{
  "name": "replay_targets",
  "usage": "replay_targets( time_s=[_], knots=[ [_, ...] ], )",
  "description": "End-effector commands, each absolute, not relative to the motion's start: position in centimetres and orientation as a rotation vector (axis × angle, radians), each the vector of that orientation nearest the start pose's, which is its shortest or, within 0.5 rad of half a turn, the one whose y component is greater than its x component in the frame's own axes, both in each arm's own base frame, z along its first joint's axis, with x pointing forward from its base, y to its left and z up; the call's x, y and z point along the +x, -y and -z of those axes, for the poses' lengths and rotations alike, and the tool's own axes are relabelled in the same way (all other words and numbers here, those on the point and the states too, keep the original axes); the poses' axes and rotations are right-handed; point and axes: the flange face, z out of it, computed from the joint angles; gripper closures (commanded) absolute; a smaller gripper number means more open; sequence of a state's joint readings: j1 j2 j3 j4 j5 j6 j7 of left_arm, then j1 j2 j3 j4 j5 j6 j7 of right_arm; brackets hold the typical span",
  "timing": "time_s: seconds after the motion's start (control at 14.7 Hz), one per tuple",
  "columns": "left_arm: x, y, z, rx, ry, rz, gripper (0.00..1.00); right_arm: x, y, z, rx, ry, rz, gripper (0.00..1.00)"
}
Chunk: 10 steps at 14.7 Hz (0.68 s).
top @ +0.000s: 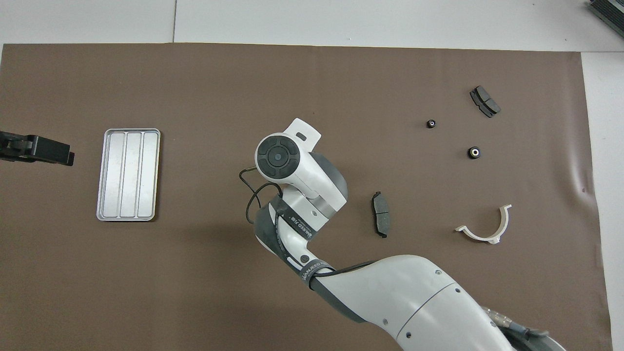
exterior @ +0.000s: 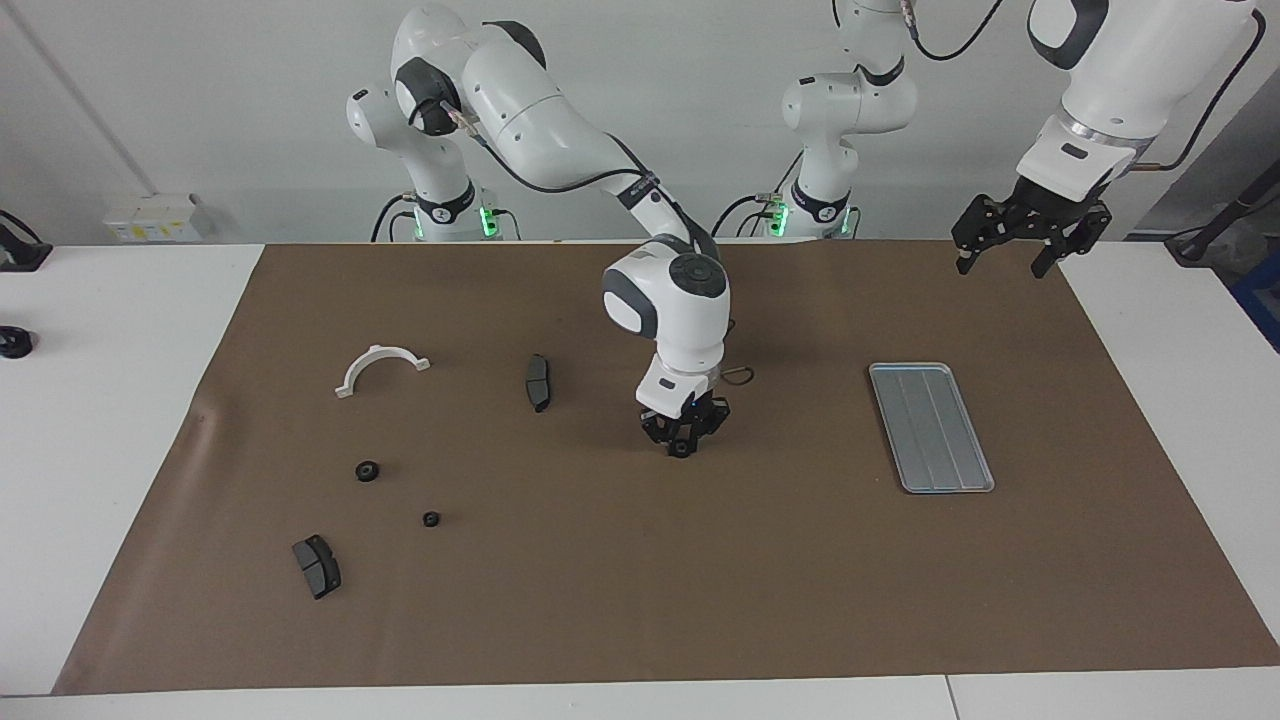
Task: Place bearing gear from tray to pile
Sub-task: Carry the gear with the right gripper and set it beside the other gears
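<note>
The silver tray (exterior: 930, 427) lies toward the left arm's end of the table with nothing in it; it also shows in the overhead view (top: 128, 174). My right gripper (exterior: 683, 447) hangs low over the mat's middle, between the tray and the pile, fingers drawn together on a small dark part that looks like a bearing gear. The wrist hides it from overhead. The pile has a white half-ring bracket (exterior: 381, 368), two dark brake pads (exterior: 538, 382) (exterior: 317, 566) and two black bearing gears (exterior: 367, 470) (exterior: 431, 518). My left gripper (exterior: 1003, 255) waits open, raised over the mat's edge.
A thin black cable loop (exterior: 738, 376) hangs by the right wrist. The brown mat (exterior: 640, 600) covers most of the white table. The left gripper shows at the overhead view's edge (top: 48, 151), beside the tray.
</note>
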<state>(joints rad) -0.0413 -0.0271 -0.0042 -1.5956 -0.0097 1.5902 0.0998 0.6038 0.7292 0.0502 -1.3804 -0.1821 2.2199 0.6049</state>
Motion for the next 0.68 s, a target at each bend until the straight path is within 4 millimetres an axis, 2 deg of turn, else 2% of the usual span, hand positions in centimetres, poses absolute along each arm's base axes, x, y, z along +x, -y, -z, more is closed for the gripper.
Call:
replay_targets(
  time_s=[0.0,0.07,0.2,0.41,0.55,0.61],
  knots=[
    [54.6,2.7,-62.7,-3.129,-0.243,0.002,0.00,62.1,-39.3,-32.7,-3.186,0.146,0.245,1.00],
    [54.4,2.6,-62.5,-3.129,-0.245,-0.007,0.00,63.1,-37.0,-34.3,-3.189,0.142,0.255,1.00],
    [54.4,2.4,-62.4,-3.130,-0.233,-0.015,0.00,64.2,-30.5,-36.8,-3.207,0.169,0.246,1.00],
    [54.4,2.1,-62.4,-3.131,-0.221,-0.015,0.00,62.4,-21.8,-38.6,-3.235,0.307,0.183,1.00],
    [54.4,1.8,-62.4,-3.131,-0.214,-0.017,0.00,61.0,-16.4,-38.7,-3.251,0.357,0.119,1.00],
    [54.4,1.6,-62.4,-3.132,-0.209,-0.017,0.00,60.3,-14.2,-38.1,-3.254,0.385,0.075,1.00]
  ],
)
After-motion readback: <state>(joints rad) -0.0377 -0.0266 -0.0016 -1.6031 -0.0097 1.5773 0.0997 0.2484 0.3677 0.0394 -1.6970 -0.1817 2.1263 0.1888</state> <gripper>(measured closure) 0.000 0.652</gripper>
